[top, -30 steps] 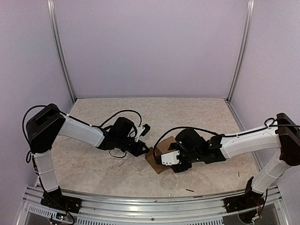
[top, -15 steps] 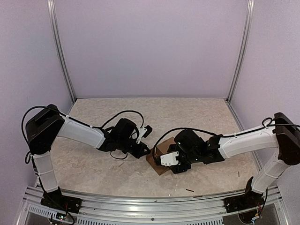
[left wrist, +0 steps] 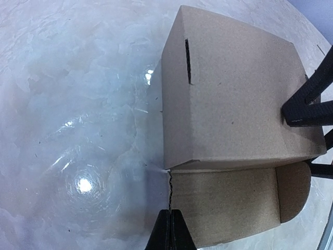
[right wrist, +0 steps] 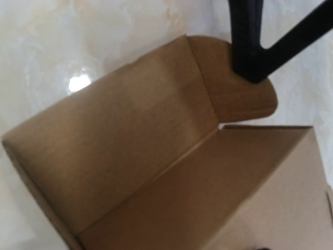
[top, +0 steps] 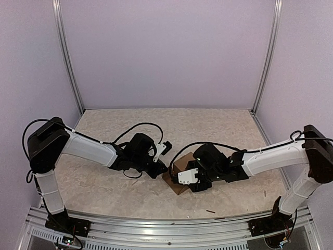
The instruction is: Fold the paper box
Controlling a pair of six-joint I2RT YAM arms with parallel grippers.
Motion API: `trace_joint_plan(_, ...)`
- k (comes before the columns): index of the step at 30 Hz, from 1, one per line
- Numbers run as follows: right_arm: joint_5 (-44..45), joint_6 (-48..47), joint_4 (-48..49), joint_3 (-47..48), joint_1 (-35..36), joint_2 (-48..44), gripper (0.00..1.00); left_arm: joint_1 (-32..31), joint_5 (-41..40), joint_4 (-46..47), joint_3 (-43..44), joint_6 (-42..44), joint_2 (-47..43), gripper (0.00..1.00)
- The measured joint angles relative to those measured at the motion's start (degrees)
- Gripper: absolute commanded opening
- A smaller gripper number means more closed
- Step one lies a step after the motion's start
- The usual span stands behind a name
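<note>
The paper box (left wrist: 234, 104) lay on the bench (top: 104, 182) between the two sets of jaws — the left jaws, clenched on a thin side flap, pointed at its left edge where the open flap (left wrist: 229, 203) hinged, while the right jaws straddled its right end, grasp not discernible.

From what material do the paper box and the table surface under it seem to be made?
The paper box: thin brown cardboard, matte and unprinted; it shows sharp creases and a cut slot. The table surface: pale, marble-patterned and glossy, with lamp glare on it; perhaps laminate or plastic film, the look leaves that open.
</note>
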Motion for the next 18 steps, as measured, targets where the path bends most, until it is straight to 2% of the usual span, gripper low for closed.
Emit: trace_joint_plan(18, -2.4, -0.9, 0.0, 0.0, -0.2, 0.0, 0.72, -1.0, -1.8, -0.4, 0.0, 4.3, -0.3, 0.0)
